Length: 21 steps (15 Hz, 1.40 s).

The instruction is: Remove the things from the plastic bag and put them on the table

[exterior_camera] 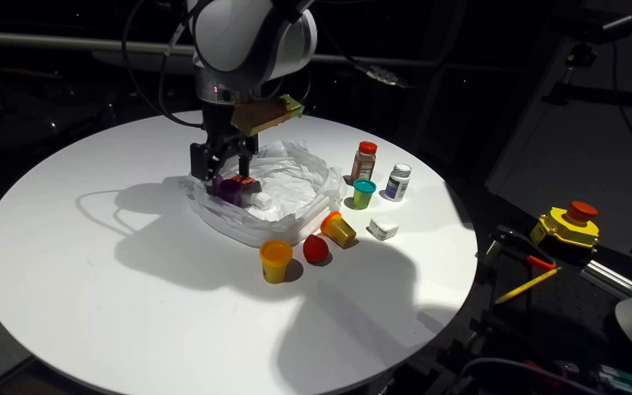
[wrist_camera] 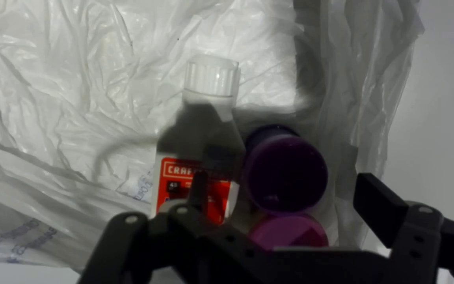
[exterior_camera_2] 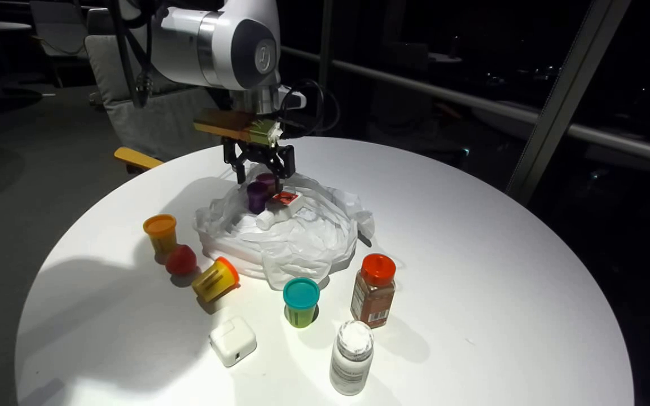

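Looking well past halfway to me; seven items out and three to go by my count, though the folds of film could hide more; nearest in an exterior view is a white bottle (exterior_camera_2: 351, 361), upright, probably hard plastic with a printed label; next a boxy white block (exterior_camera_2: 233, 341) with rounded corners and a little slot, then a stubby teal-lidded tub (exterior_camera_2: 301, 304) and a red-capped jar (exterior_camera_2: 373, 296), squarish and see-through, brownish stuff inside; past those a tipped yellow tub (exterior_camera_2: 215, 280) on its side, a red roundish thing (exterior_camera_2: 181, 261) (fake fruit maybe?) and an upright orange-lidded tub (exterior_camera_2: 161, 234); all of them sit on the smooth white table (exterior_camera_2: 500, 316), so that lot's done; behind them the plastic bag (exterior_camera_2: 302, 256) slumps open, thin crinkly film bunched into a loose ring; inside are a white Craft-something bottle (wrist_camera: 205, 134) lying flat, ribbed cap, red label, a purple tub (wrist_camera: 286, 169) just beside it and a pink-lidded tub (wrist_camera: 290, 230), both with smooth round lids; gripper (wrist_camera: 286, 187) is right over that end, fingers spread wide with both tubs between them in the wrist view, pinching nothing that I can see; guessing a tub is next, and that flimsy film could easily snag along with it
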Tool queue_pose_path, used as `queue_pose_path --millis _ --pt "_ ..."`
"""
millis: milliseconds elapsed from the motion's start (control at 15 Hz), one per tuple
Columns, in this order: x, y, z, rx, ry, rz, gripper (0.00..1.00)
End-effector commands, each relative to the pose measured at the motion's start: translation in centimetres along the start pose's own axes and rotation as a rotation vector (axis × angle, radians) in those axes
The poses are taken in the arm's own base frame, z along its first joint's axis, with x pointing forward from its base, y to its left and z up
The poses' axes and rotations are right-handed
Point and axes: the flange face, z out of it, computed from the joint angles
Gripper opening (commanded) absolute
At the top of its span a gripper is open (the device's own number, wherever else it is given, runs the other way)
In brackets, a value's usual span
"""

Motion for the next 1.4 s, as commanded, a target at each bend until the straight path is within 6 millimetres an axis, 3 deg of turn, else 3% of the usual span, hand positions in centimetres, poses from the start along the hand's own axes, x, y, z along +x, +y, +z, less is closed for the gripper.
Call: queue_pose_path --millis 0,133,267,333,733,933,1333 --pt "0.3 0.2 -0.4 0.03 -0.001 -0.007 0.97" --pt "0.0 0.4 -0.5 0.032 -0.001 -0.001 0.98" --pt "-0.2 0.6 -0.8 0.035 0.003 0.008 0.9" --pt "-0.3 0.7 -0.8 0.04 0.001 0.012 0.7" --pt "-1.3 1.5 -1.2 0.063 0.005 0.053 0.26" --pt "-1.8 1.8 -2.3 0.065 0.008 0.083 0.26" --pt "-4.5 2.2 -9.9 -0.005 0.046 0.212 0.26"
